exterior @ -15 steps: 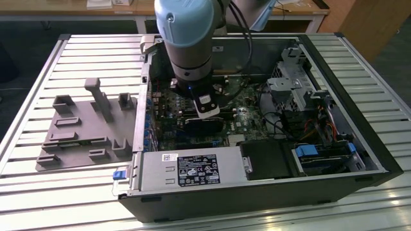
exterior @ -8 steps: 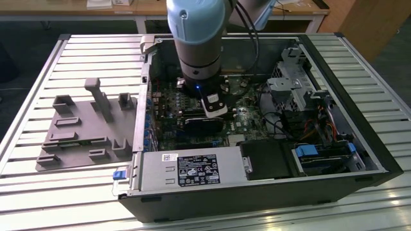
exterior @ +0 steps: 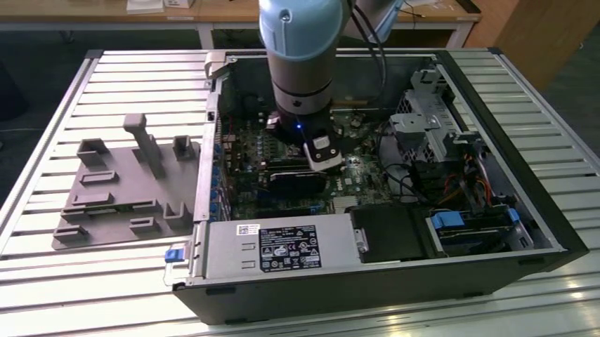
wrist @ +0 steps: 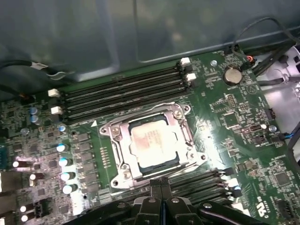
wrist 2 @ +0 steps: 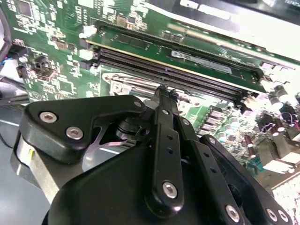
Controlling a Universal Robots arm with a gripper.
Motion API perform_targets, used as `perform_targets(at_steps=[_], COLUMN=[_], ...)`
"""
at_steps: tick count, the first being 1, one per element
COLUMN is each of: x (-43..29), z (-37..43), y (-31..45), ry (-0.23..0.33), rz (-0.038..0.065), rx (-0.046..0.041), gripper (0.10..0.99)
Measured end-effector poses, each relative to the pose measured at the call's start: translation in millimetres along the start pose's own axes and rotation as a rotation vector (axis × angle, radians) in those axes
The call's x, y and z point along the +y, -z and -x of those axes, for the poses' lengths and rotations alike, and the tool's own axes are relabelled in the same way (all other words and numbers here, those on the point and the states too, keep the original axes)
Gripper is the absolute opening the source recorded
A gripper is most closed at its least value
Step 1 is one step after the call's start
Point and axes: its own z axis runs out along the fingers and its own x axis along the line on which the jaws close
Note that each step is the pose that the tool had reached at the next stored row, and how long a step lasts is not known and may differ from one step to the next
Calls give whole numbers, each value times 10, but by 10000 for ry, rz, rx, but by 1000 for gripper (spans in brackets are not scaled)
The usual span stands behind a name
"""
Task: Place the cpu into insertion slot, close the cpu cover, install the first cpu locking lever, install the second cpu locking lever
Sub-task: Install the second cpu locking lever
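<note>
In the first wrist view the cpu, a flat square with a dull silver top, lies in the insertion slot, of which just the grey metal edging shows. The cpu cover, a thin silver frame, lies flat around the chip. A thin metal lever runs along one side of the frame. My gripper is shut with nothing between its fingers, its tips just off the socket's edge on the side of that view's lower memory slots. The second wrist view shows the shut gripper low over the board. In the exterior view the gripper is inside the computer case.
Long black memory slots flank the socket, with a coin cell beyond them. The case walls enclose the arm. A power supply and a drive cage fill the case's front and the exterior view's right. A grey fixture plate lies at that view's left.
</note>
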Motion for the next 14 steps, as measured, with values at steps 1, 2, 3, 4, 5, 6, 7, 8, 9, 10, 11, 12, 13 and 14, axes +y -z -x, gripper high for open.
perform_targets(at_steps=[1,2,3,4,5,6,7,8,9,10,11,12,13,14], x=[11,24,37,53,68,83,97,112,129,148,166,184,203,225], z=[4,6,8,9,8,7,7,6,3,0,-4,-7,-12,-17], y=[-3,-8,-13,-18,-23,-28,-33,-38,-44,-50,-55,-61,-68,-75], ry=[2,3,5,6,9,12,15,18,23,27,31,34,37,41], rz=[-16,-31,-47,-65,-87,-120,-160,-204,-255,-310,-359,-400,-435,-482], rx=[-5,-9,-12,-17,-21,-27,-32,-39,-48,-57,-64,-70,-76,-84], gripper=[102,102,102,102,102,102,102,102,102,102,102,102,102,102])
